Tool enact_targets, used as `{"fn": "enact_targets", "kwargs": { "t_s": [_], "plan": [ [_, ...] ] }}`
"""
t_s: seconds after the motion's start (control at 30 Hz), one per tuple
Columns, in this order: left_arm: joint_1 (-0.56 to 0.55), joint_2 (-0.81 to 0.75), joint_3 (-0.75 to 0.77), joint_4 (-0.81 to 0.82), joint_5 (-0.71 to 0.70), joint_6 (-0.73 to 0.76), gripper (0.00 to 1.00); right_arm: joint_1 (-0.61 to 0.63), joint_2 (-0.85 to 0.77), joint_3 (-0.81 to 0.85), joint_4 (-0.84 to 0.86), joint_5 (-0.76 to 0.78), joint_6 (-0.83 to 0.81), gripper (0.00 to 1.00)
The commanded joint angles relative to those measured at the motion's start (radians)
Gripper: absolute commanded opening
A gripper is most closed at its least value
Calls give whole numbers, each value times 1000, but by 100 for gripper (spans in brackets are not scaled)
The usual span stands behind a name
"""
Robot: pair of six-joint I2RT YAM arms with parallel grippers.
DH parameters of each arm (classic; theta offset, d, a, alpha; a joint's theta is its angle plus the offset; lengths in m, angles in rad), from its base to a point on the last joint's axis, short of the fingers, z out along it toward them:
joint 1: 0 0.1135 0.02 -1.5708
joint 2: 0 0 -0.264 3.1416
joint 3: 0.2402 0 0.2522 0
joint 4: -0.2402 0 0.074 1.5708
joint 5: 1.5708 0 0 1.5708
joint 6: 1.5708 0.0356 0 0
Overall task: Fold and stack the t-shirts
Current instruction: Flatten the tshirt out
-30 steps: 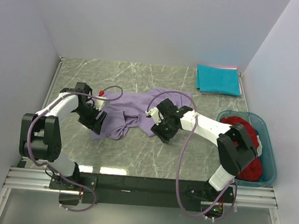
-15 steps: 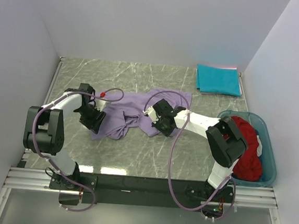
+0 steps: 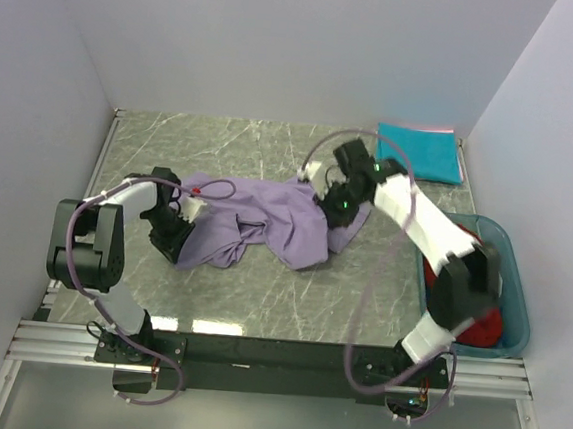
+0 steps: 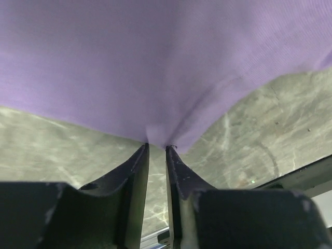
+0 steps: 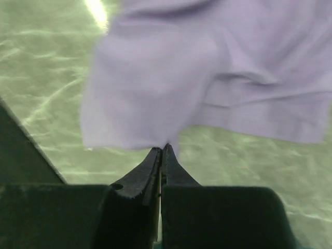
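- Nearest, at my right, the dark red t-shirt (image 3: 481, 327) lies heaped in the teal bin (image 3: 521, 320).
- My left gripper (image 4: 156, 147) is low on the marbled table (image 3: 260, 292), jaws narrowed on a puckered hem of the lavender t-shirt (image 3: 266, 218).
- That shirt sprawls crumpled across the table's middle, between my arms.
- Farther back, my right gripper (image 5: 162, 148) has its jaws pressed together on the shirt's other edge, raised off the table.
- Farthest, the teal t-shirt (image 3: 419, 153) lies folded flat in the back right corner.

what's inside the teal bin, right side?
Dark red fabric, bunched up in the bin. The right arm crosses over it and hides the middle; anything beneath the red fabric can't be seen.
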Motion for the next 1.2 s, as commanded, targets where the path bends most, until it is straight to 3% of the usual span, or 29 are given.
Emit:
{"fn": "enact_targets", "kwargs": {
  "t_s": [0.0, 0.03, 0.13, 0.2, 0.33, 0.5, 0.67, 0.87, 1.03, 1.17],
  "plan": [
    [24, 33, 93, -30, 13, 7, 26, -132, 300, 200, -116, -33, -87, 1],
    [31, 50, 108, -33, 17, 5, 27, -149, 354, 251, -119, -26, -58, 4],
    [36, 75, 156, -49, 42, -8, 30, -192, 462, 378, -102, 23, -7, 33],
    [36, 78, 173, -52, 47, -10, 34, -218, 439, 392, -81, 31, 9, 69],
    [36, 66, 177, -59, 85, -10, 38, -228, 299, 307, -36, 59, 45, 71],
    [36, 17, 150, -76, 109, -4, 40, -217, 120, 81, -15, -3, 91, 57],
    [59, 6, 128, -79, 112, -4, 40, -217, 176, 55, 34, -53, 200, 53],
    [59, -22, 90, -81, 154, 25, 62, -216, 267, 55, 122, -68, 257, 64],
    [45, -63, 47, -53, 166, 41, 64, -206, 324, 40, 185, -69, 277, 63],
    [-16, -77, -2, 13, 88, 19, 63, -179, 359, 44, 198, -67, 289, 54]
  ]
}}
